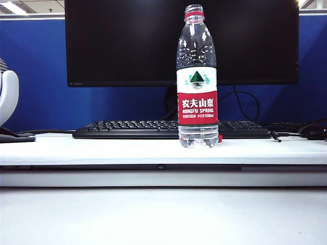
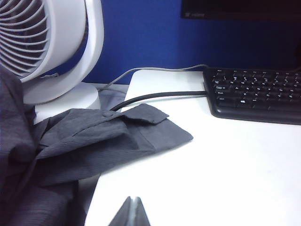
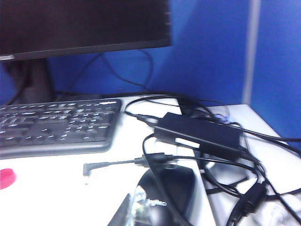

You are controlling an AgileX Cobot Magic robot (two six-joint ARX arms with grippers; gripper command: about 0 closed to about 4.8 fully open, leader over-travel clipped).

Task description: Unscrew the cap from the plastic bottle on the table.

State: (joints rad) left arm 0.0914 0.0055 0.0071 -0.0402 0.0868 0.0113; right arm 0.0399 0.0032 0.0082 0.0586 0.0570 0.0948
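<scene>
As the cap (image 1: 220,138) already lies on the table (image 1: 102,148) beside the plastic bottle (image 1: 196,81), well away from both claws, we judge the unscrewing done. The left gripper (image 2: 132,213) and right gripper (image 3: 133,211) are both closed, empty; next, only rest.

- The bottle (image 1: 196,76) is clear, glossy plastic; its label (image 1: 197,99) looks smooth and shiny.
- The cap (image 3: 6,178) is red plastic and lies on the table, ahead of the closed right gripper (image 3: 134,212).
- The table (image 1: 102,148) is white, smooth and matt.
- The keyboard (image 2: 256,92) is black matt plastic.
- The cloth (image 2: 94,141), near the closed left gripper (image 2: 131,214), is grey woven fabric, matt and creased.
- The fan (image 2: 51,47) is white glossy plastic.
- The adapter (image 3: 197,134) is black, slightly shiny plastic.
- The monitor (image 1: 127,41) has a dark glossy screen.
</scene>
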